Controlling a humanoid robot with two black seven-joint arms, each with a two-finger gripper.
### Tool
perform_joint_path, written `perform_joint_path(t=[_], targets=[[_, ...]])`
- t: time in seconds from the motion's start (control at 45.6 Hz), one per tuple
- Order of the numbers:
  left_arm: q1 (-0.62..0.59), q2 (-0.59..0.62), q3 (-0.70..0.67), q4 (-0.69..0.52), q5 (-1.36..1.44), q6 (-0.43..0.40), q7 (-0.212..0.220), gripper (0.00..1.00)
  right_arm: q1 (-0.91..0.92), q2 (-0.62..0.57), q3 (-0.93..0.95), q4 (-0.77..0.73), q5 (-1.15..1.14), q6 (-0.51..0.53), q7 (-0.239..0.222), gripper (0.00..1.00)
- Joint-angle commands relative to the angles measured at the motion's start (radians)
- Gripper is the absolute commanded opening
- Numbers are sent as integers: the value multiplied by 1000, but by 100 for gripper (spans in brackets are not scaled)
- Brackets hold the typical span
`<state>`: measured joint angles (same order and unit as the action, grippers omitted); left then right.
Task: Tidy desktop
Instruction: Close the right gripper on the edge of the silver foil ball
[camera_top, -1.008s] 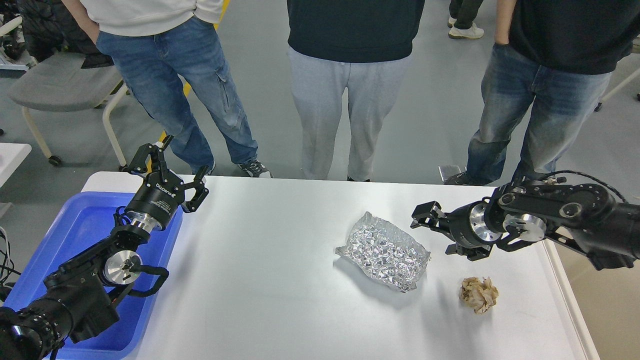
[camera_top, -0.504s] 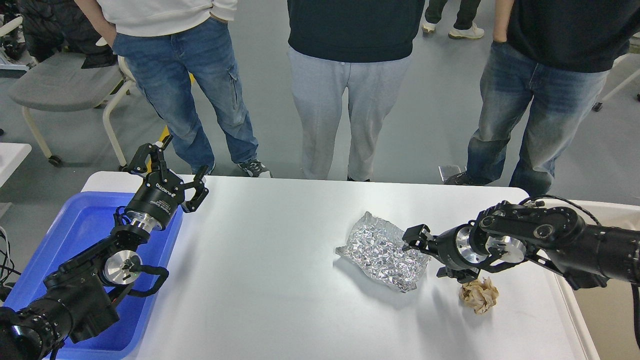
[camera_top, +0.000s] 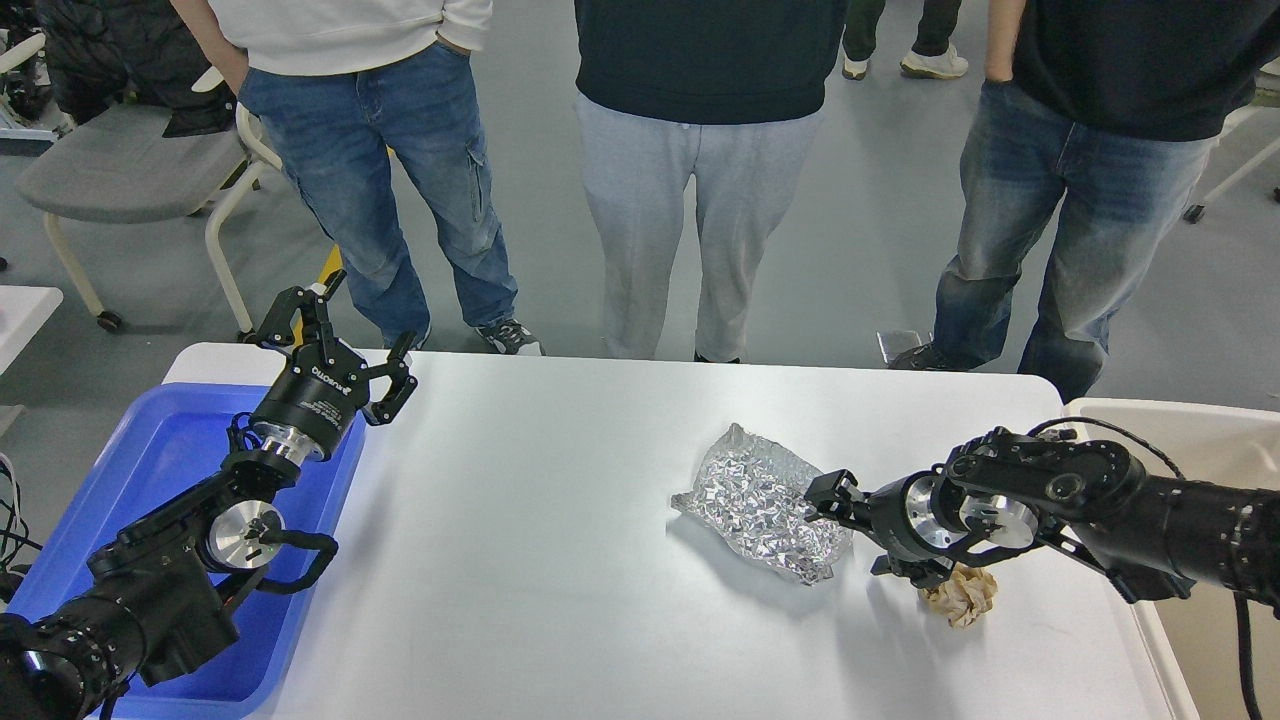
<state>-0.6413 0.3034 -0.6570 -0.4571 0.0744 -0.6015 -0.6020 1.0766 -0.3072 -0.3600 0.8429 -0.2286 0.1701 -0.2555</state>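
Note:
The white desktop (camera_top: 540, 560) holds a crinkled silver foil bag (camera_top: 760, 495) right of centre and a crumpled brown paper ball (camera_top: 962, 598) near the front right. My right gripper (camera_top: 848, 530) is open and points left. Its upper finger is at the foil bag's right edge, and the wrist hangs just over the paper ball, hiding the ball's top. Whether it touches the bag I cannot tell. My left gripper (camera_top: 362, 320) is open and empty, raised over the table's far left corner beside the blue tray.
A blue plastic tray (camera_top: 150, 460) sits at the left edge under my left arm. A beige bin (camera_top: 1190, 425) stands off the right edge. Three people (camera_top: 700, 180) stand along the far edge. A grey chair (camera_top: 120, 170) is at the back left.
My right arm has moved down and toward me, from behind the foil bag to its right edge, over the paper ball. The beige bin now shows more. My left arm has not moved.

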Motion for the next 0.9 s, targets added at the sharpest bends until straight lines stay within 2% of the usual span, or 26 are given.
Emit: perform_joint_path(t=[0.0, 0.088, 0.373, 0.526, 0.57, 0.592, 0.876], targets=[[0, 0, 0, 0, -1, 0, 1, 100, -15, 14, 3, -25, -5, -1, 4, 89], [0, -1, 0, 0, -1, 0, 1, 100, -17, 16, 1, -25, -14, -1, 7, 75], [0, 0, -1, 0, -1, 0, 1, 100, -21, 19, -2, -25, -47, -1, 18, 40], [0, -1, -1, 0, -1, 0, -1, 100, -21, 19, -2, -25, -55, -1, 19, 32], [0, 0, 0, 0, -1, 0, -1, 100, -21, 19, -5, -25, -57, -1, 19, 20], [0, 0, -1, 0, -1, 0, -1, 100, -21, 20, -5, -25, -64, 0, 19, 1], [0, 0, -1, 0, -1, 0, -1, 100, -21, 28, -10, -21, -83, 2, 21, 0]])
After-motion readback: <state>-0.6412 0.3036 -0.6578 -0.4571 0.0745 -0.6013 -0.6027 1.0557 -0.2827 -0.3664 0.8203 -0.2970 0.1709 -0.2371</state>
